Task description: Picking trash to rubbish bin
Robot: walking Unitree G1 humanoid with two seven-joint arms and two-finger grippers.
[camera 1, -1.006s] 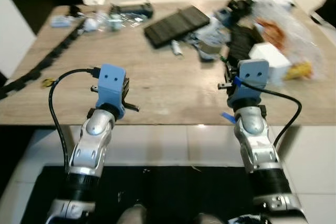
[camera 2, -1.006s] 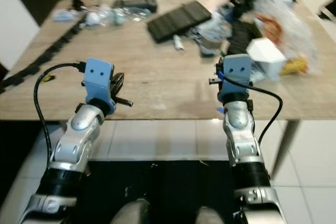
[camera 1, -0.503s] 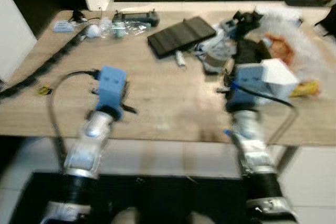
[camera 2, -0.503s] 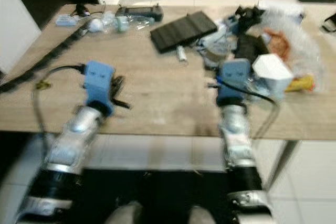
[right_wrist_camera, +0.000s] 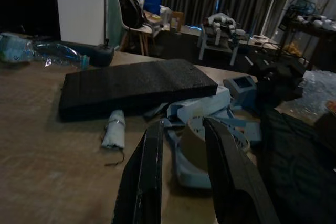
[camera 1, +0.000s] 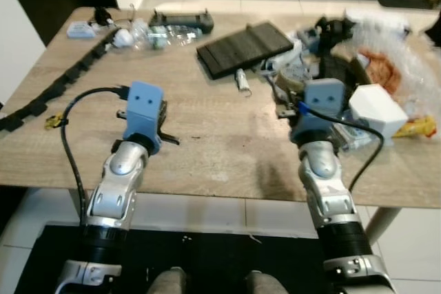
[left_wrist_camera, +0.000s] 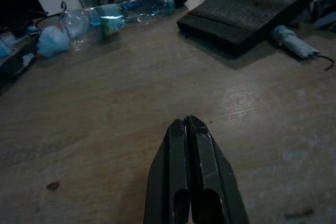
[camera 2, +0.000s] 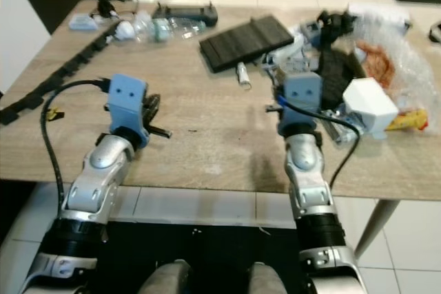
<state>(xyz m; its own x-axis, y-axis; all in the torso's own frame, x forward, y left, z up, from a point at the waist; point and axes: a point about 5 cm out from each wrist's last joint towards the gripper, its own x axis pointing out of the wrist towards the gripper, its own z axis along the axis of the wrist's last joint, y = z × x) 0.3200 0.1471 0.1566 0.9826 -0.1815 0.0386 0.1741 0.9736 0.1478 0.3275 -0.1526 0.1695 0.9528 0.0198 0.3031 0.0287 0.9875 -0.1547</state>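
Black foam slab (right_wrist_camera: 134,85), tape roll (right_wrist_camera: 191,142) beyond parted right tool (right_wrist_camera: 181,174); left tool (left_wrist_camera: 190,182) together.

One foam slab (camera 1: 244,47), perhaps two bottles (left_wrist_camera: 118,13).

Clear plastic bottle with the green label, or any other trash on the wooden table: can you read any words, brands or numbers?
No legible text.
Clear plastic bottle with green label: print too blurred to read.
Orange-printed clear plastic bag: print too blurred to read.
White box: no visible text.
Black ribbed foam slab: no markings.
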